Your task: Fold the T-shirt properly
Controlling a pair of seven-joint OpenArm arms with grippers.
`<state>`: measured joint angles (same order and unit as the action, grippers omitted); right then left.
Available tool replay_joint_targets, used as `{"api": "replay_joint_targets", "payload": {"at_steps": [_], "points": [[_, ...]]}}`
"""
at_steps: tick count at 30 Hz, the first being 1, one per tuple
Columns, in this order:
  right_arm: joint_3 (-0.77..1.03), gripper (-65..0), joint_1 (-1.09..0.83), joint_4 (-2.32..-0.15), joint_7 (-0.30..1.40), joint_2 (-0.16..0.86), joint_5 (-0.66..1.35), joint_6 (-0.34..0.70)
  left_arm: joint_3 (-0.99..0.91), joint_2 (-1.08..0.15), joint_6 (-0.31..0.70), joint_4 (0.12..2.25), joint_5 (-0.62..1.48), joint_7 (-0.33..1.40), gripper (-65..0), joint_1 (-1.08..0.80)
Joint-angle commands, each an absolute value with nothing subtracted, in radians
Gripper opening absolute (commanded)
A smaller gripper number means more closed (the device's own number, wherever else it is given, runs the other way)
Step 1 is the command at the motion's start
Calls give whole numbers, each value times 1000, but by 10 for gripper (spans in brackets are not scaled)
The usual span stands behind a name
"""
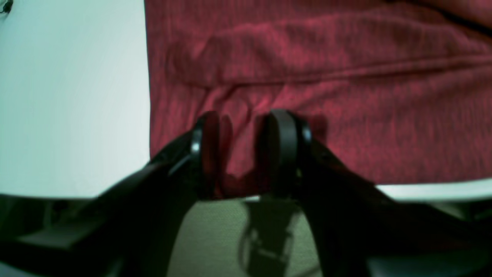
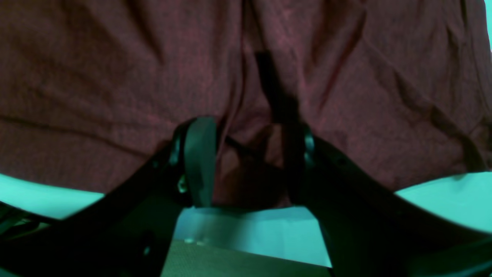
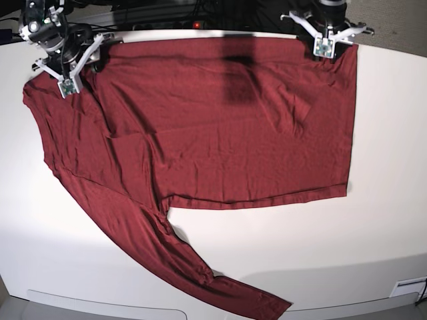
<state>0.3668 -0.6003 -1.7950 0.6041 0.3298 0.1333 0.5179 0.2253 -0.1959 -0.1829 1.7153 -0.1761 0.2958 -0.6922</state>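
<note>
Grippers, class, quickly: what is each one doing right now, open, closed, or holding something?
Left gripper: part open over the T-shirt's edge near a corner.
Right gripper: part open over the T-shirt, with bunched cloth under its jaws.

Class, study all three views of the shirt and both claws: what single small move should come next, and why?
Probably close both claws together. The left claw and right claw are each part open over the T-shirt at the table's far edge, while the body lies flat. Raising that edge evenly afterwards would likely start a fold toward the near side.
</note>
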Motion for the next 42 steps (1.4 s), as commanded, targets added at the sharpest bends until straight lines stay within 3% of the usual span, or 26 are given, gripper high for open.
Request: {"api": "replay_joint_targets", "payload": {"at_steps": [1,21,26,42], "points": [[374,-370,-606,-1813,596,341,134,517,229,-195,-130,1691,-131,428,-431,-710],[374,-370,-553,-1813,540,344,136,516,229,-195,-132,1691,-184,406,-431,-673],[374,-370,-506,-1813,555,344,154,516,229,-195,-181,1697,-184,442,-431,-628],[374,-370,-499,-1813,569,344,208,517,229,-195,-183,1772,-236,471,-431,-689]]}}
